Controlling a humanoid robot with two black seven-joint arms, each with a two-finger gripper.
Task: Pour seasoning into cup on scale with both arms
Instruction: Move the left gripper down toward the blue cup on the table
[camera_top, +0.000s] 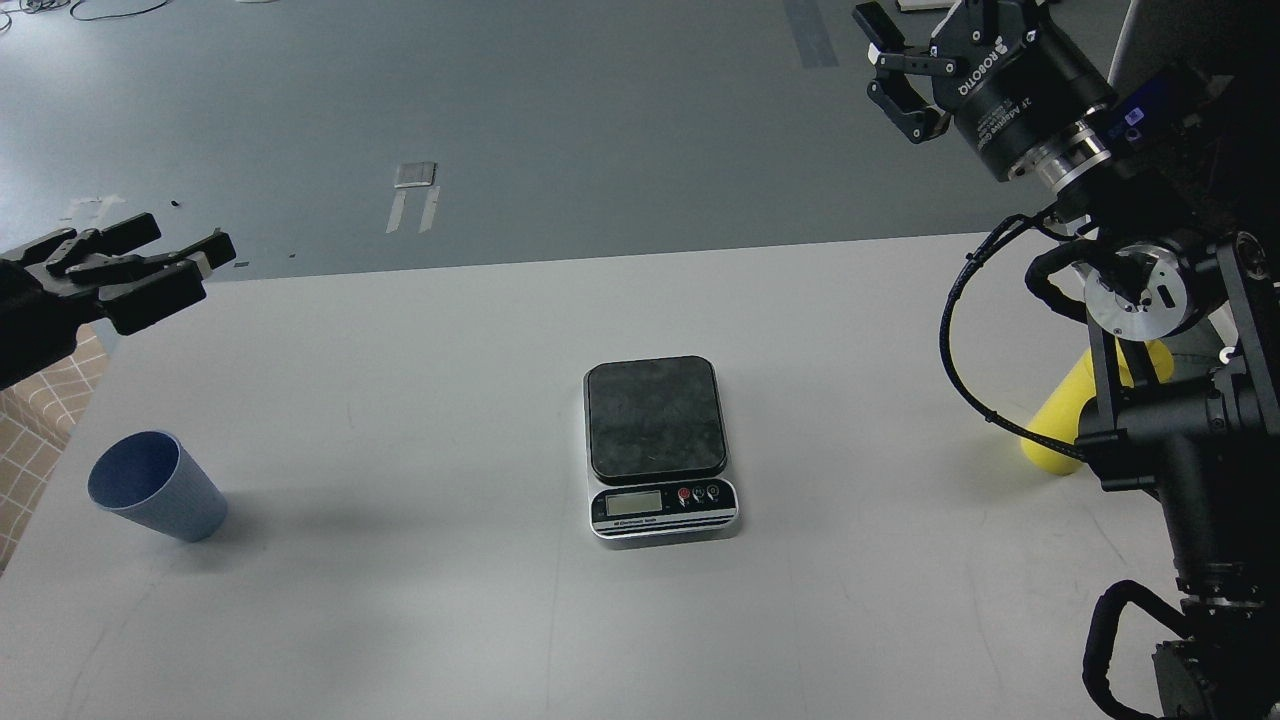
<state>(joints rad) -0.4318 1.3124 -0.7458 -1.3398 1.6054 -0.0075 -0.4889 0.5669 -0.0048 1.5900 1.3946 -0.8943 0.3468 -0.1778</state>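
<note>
The muted-blue ribbed cup (152, 488) stands on the white table (420, 620) at the far left. The scale (660, 447) sits mid-table with its dark platform bare. The yellow seasoning bottle (1058, 422) stands at the table's right, largely hidden behind my right arm. My left gripper (190, 236) comes in from the left edge, open and empty, beyond and above the cup. My right gripper (925, 20) is raised at the top right, open and empty, far from the bottle.
The table's far edge runs across the view at about a third of the way down, with grey floor beyond. My right arm and its looping cable (955, 350) fill the right side, in front of the bottle. The table's left edge lies close to the cup.
</note>
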